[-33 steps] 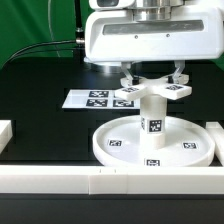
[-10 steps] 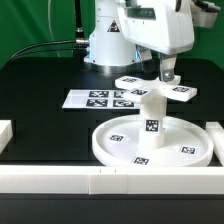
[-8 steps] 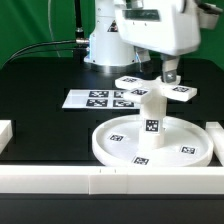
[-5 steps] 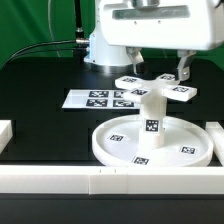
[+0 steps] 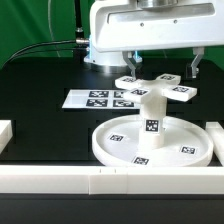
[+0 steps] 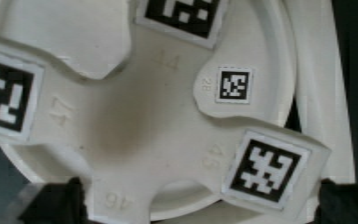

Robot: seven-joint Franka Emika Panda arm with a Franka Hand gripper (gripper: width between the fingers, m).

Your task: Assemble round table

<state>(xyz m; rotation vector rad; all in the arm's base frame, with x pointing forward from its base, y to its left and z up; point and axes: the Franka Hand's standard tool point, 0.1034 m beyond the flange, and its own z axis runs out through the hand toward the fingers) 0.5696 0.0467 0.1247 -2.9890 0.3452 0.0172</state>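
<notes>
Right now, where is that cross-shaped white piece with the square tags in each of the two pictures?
Exterior view: the cross piece sits on top of the post, above the round disc, just below the robot's open fingers.
Wrist view: the cross piece fills most of the picture, seen close from above.
Shared landmark: the black-and-white tags on the cross piece's arms show in both views.

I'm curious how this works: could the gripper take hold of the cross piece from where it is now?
Probably yes. The gripper hangs open right above the cross piece, which sits on top of the post, and nothing lies between them.
</notes>
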